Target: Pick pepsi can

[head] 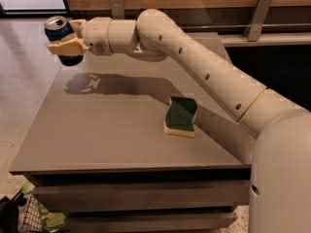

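Note:
The pepsi can [59, 37] is dark blue with a silver top. It hangs in the air above the far left corner of the grey table [112, 130], tilted a little. My gripper [65, 39] is shut on the can, one cream finger across its front and the other behind it. My cream arm reaches from the lower right across the table to it. The can's shadow lies on the tabletop below.
A green and yellow sponge [181, 115] lies near the middle right of the table. A wooden wall with metal brackets [257, 13] runs behind the table. A bag with green items [29, 217] sits on the floor at the lower left.

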{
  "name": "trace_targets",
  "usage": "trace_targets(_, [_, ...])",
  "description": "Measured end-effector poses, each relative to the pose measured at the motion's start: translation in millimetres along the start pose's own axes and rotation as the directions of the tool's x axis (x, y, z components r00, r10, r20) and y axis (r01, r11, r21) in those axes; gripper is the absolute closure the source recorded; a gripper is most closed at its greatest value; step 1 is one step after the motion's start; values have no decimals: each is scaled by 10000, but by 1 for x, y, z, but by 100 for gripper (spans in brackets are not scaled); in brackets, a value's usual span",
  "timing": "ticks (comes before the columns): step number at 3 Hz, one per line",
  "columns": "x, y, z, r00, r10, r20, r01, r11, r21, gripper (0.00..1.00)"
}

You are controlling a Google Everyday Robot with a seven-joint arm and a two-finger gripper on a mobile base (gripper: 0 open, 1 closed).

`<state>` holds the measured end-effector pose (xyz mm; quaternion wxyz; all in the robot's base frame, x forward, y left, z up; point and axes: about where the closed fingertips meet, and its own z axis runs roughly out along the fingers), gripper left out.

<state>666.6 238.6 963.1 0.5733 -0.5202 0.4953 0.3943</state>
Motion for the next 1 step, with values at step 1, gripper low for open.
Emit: trace_targets(1, [-29, 0, -16, 9978, -651, 150, 653, 9978, -140, 100])
